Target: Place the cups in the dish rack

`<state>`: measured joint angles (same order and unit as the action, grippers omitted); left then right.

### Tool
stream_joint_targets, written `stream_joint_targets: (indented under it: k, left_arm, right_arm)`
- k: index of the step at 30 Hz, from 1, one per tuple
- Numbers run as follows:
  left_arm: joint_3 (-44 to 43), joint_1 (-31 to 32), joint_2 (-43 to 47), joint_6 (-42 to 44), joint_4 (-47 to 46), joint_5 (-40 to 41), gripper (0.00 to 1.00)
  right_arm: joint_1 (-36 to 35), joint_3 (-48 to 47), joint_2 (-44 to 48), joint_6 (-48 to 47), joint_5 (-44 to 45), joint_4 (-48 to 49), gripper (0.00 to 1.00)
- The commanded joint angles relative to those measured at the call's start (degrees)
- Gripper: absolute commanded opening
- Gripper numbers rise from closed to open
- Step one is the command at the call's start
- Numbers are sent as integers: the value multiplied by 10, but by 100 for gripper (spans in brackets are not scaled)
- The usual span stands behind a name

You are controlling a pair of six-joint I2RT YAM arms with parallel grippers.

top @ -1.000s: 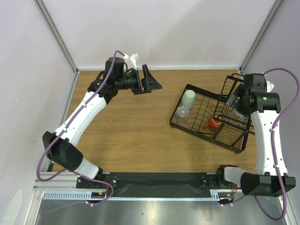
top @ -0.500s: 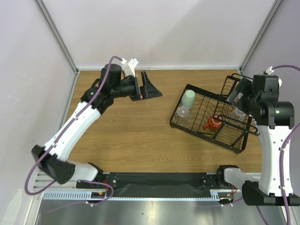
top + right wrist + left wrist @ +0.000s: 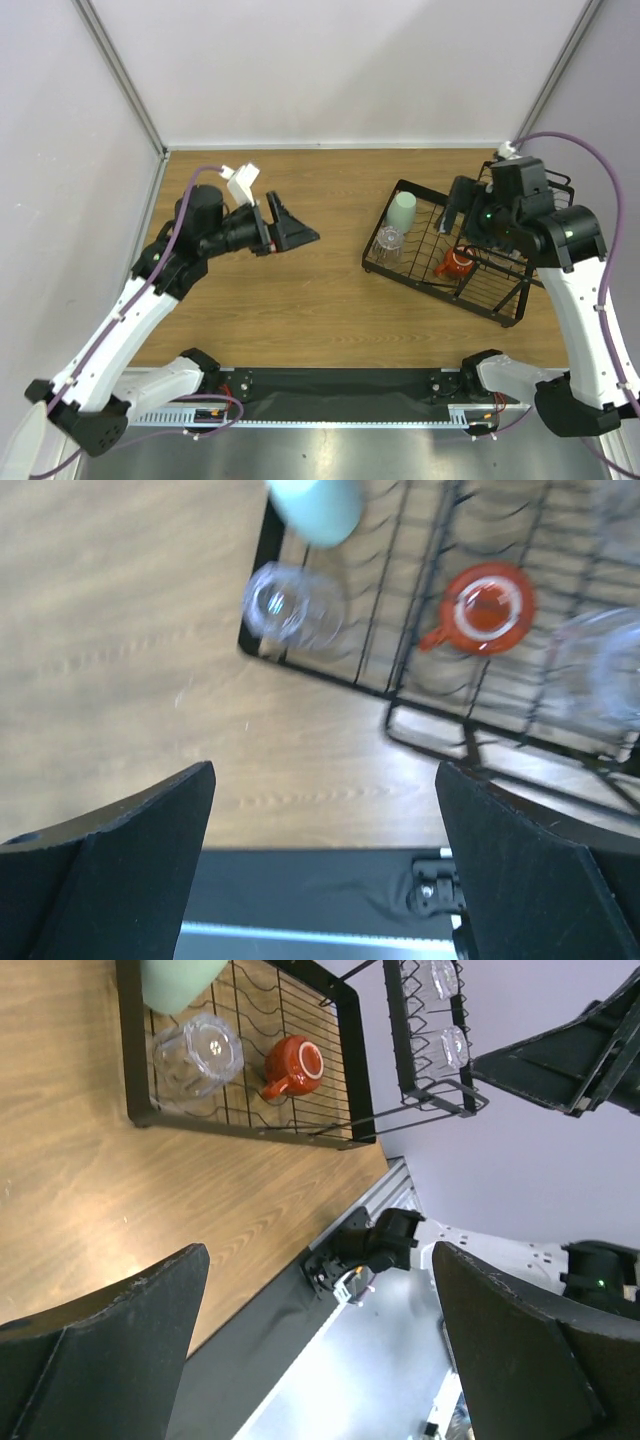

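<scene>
The black wire dish rack [image 3: 420, 287] stands at the right of the wooden table. In its tray lie a mint-green cup [image 3: 402, 210], a clear tumbler [image 3: 389, 240] and an orange-red mug [image 3: 455, 264]. Two more clear tumblers [image 3: 455, 1047] sit in the taller basket section. My right gripper [image 3: 462, 210] hovers open and empty above the tray; its wrist view looks down on the mug [image 3: 485, 610] and tumbler [image 3: 290, 605]. My left gripper [image 3: 295, 225] hangs open and empty over bare table, well left of the rack [image 3: 250, 1130].
Walls with metal corner posts enclose the table at the back and on both sides. The black strip and metal rail with both arm bases [image 3: 340, 385] run along the near edge. Bare wood [image 3: 300, 300] lies between my left gripper and the rack.
My left arm has pulled back toward the near left, its gripper still open. My right gripper has swung from the basket end leftward over the tray, also open.
</scene>
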<state>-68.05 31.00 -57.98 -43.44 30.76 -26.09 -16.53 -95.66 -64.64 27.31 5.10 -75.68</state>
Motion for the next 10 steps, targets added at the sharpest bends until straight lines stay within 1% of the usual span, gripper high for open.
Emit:
stream_joint_targets:
  k: [1,2,5,7,10]
  left_arm:
    - [44,2,54,-40,-3,10,100]
    - [55,2,66,-52,-9,10,100]
    - [94,2,104,-75,-22,3,100]
    - [115,2,125,-90,-28,-4,100]
    - [158,1,161,-118,-70,-20,100]
  right_arm:
    - [-54,-25,-6,29,32,-17,100]
    - [-76,-25,-6,41,50,-21,100]
    - [-97,-10,7,50,54,-24,100]
    - [-97,4,28,48,47,-13,100]
    - [-97,27,55,42,25,3,100]
